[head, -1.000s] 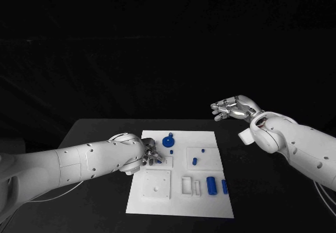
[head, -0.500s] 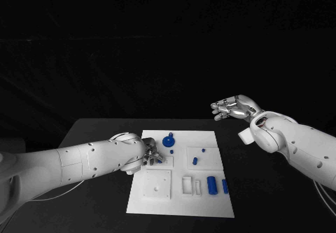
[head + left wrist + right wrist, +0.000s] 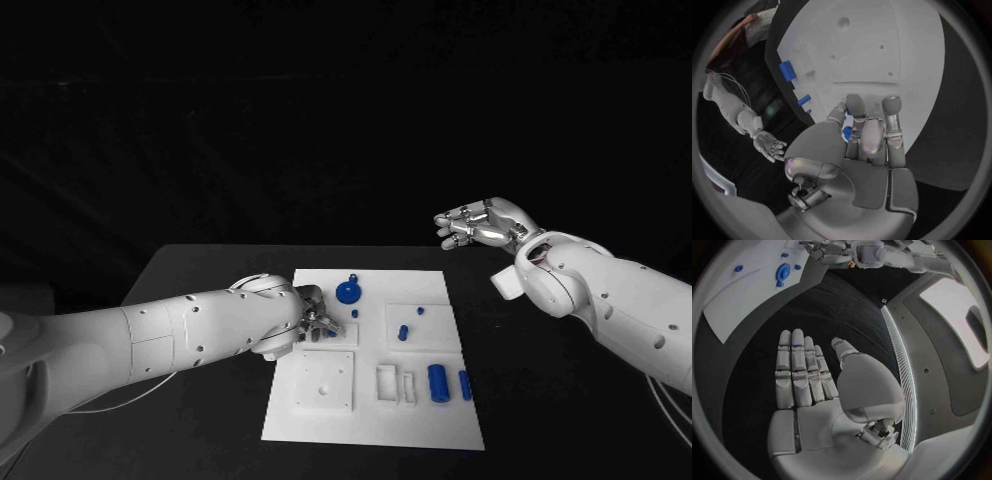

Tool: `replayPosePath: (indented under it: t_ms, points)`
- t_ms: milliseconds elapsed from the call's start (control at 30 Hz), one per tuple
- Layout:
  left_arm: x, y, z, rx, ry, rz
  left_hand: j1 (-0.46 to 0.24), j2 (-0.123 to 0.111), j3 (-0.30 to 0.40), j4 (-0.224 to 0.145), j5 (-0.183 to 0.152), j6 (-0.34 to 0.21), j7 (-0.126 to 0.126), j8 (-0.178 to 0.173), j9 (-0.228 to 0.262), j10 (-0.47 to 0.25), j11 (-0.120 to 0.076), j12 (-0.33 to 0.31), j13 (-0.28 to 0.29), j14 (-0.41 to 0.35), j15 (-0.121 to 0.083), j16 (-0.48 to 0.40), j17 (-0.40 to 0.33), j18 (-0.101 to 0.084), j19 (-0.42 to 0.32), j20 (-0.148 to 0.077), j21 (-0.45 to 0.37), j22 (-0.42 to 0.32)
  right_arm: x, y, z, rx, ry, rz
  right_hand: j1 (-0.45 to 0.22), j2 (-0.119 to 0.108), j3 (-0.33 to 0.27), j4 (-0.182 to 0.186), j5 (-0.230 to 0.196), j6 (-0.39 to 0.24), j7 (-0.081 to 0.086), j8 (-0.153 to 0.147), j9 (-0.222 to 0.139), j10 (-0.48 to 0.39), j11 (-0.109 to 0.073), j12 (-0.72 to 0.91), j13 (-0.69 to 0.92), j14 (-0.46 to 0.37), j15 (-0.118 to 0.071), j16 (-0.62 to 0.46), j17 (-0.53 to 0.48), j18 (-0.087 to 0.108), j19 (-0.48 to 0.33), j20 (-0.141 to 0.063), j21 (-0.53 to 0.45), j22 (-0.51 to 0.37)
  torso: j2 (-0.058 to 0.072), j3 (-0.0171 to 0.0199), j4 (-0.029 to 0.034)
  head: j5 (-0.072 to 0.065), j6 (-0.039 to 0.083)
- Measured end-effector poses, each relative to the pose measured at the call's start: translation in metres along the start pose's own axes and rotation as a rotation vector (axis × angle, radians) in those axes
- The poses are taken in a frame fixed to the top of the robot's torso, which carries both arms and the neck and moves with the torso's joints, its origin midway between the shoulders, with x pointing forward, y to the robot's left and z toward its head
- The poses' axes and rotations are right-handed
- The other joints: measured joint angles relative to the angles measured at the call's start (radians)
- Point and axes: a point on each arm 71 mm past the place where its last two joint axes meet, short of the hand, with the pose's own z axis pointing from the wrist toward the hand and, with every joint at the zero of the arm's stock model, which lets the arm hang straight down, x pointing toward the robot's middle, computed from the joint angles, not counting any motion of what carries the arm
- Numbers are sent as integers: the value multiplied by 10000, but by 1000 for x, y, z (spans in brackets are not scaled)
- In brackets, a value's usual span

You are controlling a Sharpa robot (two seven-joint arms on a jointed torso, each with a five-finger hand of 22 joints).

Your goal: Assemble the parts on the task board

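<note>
The white task board (image 3: 418,420) lies in the middle of the black table. My left hand (image 3: 306,322) hovers low over the board's left side, its fingers curled in. The left wrist view shows a small blue part (image 3: 846,133) pinched between the thumb and fingers. A blue round disc (image 3: 348,291) sits just beyond that hand. Two blue cylinders (image 3: 436,382) lie side by side near the board's right edge, with small blue pegs (image 3: 404,332) farther up. My right hand (image 3: 483,225) is raised off to the right of the board, palm open, holding nothing.
A white square block (image 3: 325,380) with small holes sits on the board's near left, beside a narrow slotted recess (image 3: 387,382). Black tabletop (image 3: 202,290) surrounds the board on both sides.
My left hand's fingers have stayed closed around the small blue part, in almost the same place. The right arm has stayed still.
</note>
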Motion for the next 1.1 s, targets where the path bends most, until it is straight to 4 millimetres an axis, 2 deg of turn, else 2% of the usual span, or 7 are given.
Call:
replayPosePath:
  t_ms: [100,167,200,633,733,933,1100]
  points:
    - [0,0,0,-24,0,2,-55,-55,-61,117,-61,196,-195,8,14,4,-2,0,0,0,-1,0,0,0,0,0,0,0,0,0,0,-4,7,36,0,0,-2,-2,0,0,0,0,0,0,0,0,0,-8,8,0,0,0,0,0,0,0,0,-6,-4,1,1]
    - [0,0,1,-41,-3,1,-55,-55,-90,190,-77,556,-519,-8,21,-2,-3,-2,-1,-1,-1,0,10,1,0,0,0,-1,0,0,0,-4,8,52,0,0,-2,-2,0,0,0,0,0,-6,6,0,0,-8,8,0,0,1,-7,7,0,0,0,-8,-5,0,1]
    - [0,0,1,-53,-6,0,-96,-96,-123,235,-77,616,-581,-33,29,-5,-5,-1,-1,-1,-1,0,11,0,0,0,0,-1,0,0,-1,-6,10,63,0,0,-2,-1,0,0,0,0,0,-35,35,0,0,-8,8,0,0,1,-35,35,0,0,0,-8,-5,-2,1]
    - [-1,1,1,-151,-7,-1,-143,-305,-278,525,-197,597,-692,-40,69,-8,-8,-1,-10,-1,-1,0,9,0,34,-34,0,-2,4,3,-1,-103,87,142,0,0,-28,25,0,1,-1,0,0,-35,35,0,0,-8,8,0,0,1,-35,35,0,0,1,-20,6,-38,-7]
    - [-1,2,1,-181,0,1,-92,-354,-294,509,-872,603,-724,-41,95,-8,-8,-1,-10,-1,-1,0,4,0,34,-34,1,-3,4,3,-2,-106,84,144,0,0,-57,-3,0,1,-1,0,0,-35,36,0,0,-44,-26,0,0,0,-35,35,0,0,1,-20,10,-45,-23]
    - [-2,4,1,-226,15,3,-203,-465,-489,597,-1657,651,-707,-42,148,-7,-7,-1,-10,-1,-1,0,4,0,34,-34,1,-3,4,2,-2,-93,67,145,0,0,-56,-4,0,1,-1,0,0,-35,36,0,0,-82,12,0,0,1,-34,35,0,0,1,-20,10,-58,-29]
    - [-2,4,1,-251,29,8,-316,-577,-634,743,-1992,651,-707,17,200,-7,-7,0,-10,0,-1,0,9,0,34,-34,1,-4,4,2,-2,-83,57,146,0,0,-56,-4,0,1,-1,0,0,-107,35,0,0,-83,13,0,0,0,-107,35,0,0,0,-21,7,-58,-39]
